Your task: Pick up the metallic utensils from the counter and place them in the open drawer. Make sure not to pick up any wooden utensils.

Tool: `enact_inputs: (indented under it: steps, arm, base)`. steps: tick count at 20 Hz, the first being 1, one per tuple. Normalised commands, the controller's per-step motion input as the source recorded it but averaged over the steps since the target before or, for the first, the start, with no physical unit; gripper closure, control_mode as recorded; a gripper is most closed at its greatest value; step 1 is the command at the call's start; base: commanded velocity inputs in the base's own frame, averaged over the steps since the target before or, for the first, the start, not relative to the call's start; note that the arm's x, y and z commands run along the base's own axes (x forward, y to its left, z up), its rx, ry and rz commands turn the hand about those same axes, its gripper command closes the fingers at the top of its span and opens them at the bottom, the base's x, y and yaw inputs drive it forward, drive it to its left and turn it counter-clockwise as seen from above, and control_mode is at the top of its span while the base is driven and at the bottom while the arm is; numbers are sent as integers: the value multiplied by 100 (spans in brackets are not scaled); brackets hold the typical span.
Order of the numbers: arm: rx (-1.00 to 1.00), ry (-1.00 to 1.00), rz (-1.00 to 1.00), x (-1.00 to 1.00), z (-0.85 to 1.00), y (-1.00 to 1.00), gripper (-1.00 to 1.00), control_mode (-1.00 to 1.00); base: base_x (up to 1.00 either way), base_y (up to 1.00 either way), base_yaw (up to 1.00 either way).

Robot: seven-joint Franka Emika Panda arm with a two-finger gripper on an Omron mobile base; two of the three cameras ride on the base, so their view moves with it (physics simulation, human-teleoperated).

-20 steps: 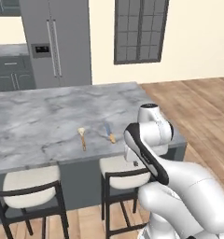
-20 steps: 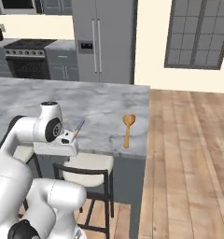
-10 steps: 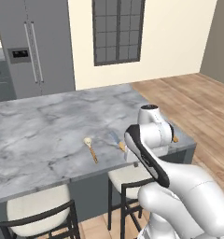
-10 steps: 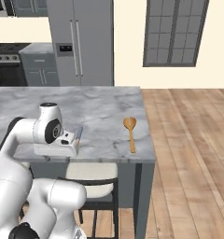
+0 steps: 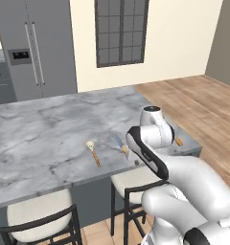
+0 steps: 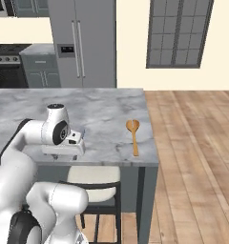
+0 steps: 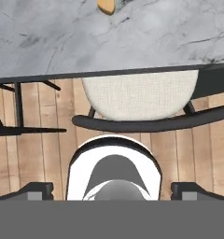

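Left base view: the marble desk (image 5: 45,129) carries the knife (image 5: 120,143), grey-blue blade and short orange handle, near the front edge, with the small cream-headed wooden spoon (image 5: 92,152) just beside it at its 9 o'clock. The arm's upper link stands at the knife's 3 o'clock and hides the desk edge there; a sliver of orange-brown shows past it.

Right base view: the large wooden spoon (image 6: 132,135) lies near the desk's right end, bowl toward 12 o'clock, well apart from the arm. A thin grey-blue tip rises just beyond the hand.

Hand view: the claw (image 7: 111,192) points down past the desk edge at a cream-cushioned stool (image 7: 139,100) and plank floor; the two finger tips (image 7: 37,191) stand wide apart, so the claw is spread and holds nothing. An orange end, probably the knife handle, sits at 12 o'clock.

The step in hand is judged to be the approach to the knife. To do it well, bring the hand over the desk, centre the spread fingers across the orange handle, and keep clear of the cream-headed spoon alongside. The round grey-headed utensil and the drawer cannot be made out.
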Motion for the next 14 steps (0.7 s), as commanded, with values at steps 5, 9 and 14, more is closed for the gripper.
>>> enact_inputs:
  steps: [5,9,14]
  arm:
    - [0,-1,0,100,-23,15,-100,-100]
    - [0,0,0,100,0,36,-100,-100]
    - [0,0,0,100,0,3,-100,-100]
  base:
    - [0,0,0]
    - [0,0,0]
    - [0,0,0]
